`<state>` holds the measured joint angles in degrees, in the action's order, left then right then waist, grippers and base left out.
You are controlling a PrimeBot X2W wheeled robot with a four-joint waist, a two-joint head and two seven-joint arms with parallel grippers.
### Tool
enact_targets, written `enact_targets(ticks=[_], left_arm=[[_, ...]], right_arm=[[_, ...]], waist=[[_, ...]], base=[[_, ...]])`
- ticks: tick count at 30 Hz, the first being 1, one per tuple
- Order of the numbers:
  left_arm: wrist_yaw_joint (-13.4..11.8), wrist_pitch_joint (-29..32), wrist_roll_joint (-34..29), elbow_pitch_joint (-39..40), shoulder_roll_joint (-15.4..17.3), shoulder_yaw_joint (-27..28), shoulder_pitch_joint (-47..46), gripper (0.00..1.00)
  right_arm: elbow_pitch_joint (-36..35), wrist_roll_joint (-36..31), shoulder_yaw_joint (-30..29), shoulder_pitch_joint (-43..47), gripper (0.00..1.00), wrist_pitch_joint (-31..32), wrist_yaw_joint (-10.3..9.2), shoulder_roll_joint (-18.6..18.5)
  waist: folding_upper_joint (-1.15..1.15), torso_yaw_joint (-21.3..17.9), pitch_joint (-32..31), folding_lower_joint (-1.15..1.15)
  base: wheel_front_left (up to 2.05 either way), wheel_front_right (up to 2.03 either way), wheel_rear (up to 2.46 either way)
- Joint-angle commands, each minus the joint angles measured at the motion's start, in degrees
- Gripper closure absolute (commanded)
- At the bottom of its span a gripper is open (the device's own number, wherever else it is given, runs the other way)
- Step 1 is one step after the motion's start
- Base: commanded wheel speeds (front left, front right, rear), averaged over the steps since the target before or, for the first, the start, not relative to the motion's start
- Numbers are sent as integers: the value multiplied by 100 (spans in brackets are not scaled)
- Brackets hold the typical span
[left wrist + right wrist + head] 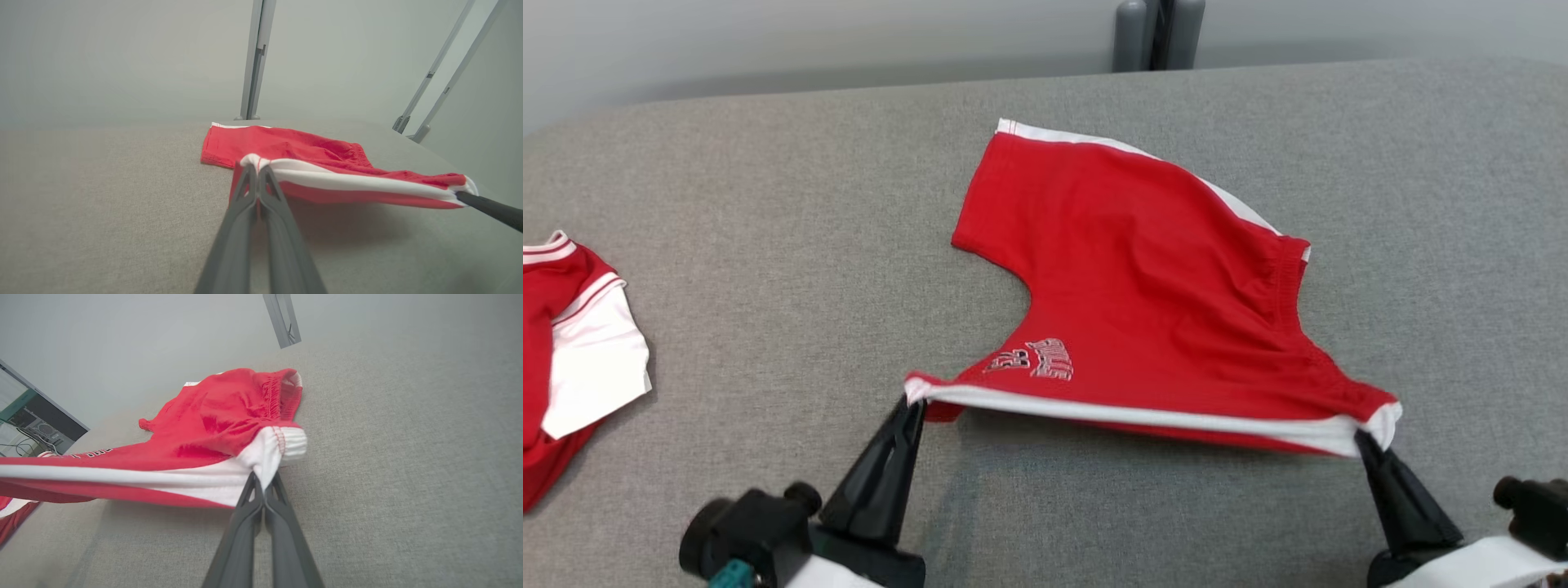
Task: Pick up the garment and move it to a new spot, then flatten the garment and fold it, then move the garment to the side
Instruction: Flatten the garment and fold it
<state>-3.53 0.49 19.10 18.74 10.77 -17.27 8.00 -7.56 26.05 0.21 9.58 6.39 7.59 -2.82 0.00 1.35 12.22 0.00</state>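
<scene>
Two corners of the red fabric shorts with white side stripes (1152, 278) are pinched: left gripper (915, 408) clamped tight on the leg hem, right gripper (1364, 445) on the waistband end. Between the jaws the white edge hangs lifted; beyond them the rest lies on the grey cloth tabletop (768, 245). Well left of the left jaws lies a red-and-white garment (580, 359).

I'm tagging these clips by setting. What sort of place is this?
Most likely a robotics lab or test room, not a home: a large grey cloth-covered table, bare metal stand struts against a plain wall, and computer gear with loose cables off to one side.
</scene>
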Motion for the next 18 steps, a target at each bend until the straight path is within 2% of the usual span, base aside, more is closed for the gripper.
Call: enact_targets(ticks=[1,6,11,18], left_arm=[[34,-47,-59,19,71,98,-288,100],[178,-90,-68,-114,152,195,-917,100],[402,-185,2,-521,132,266,-1905,100],[713,-248,65,-1679,85,244,-3450,100]], right_arm=[[-68,56,-121,-178,100,-127,-18,-33],[-36,161,-47,-662,100,-268,-18,-29],[402,116,102,-1514,100,-467,-17,-28],[1288,32,333,-2697,100,-814,-16,-29]], waist=[[0,-17,114,0],[0,-99,384,0],[0,-229,731,0],[0,-351,1225,0]], base=[[0,0,0],[0,0,0],[0,0,0],[0,0,0]])
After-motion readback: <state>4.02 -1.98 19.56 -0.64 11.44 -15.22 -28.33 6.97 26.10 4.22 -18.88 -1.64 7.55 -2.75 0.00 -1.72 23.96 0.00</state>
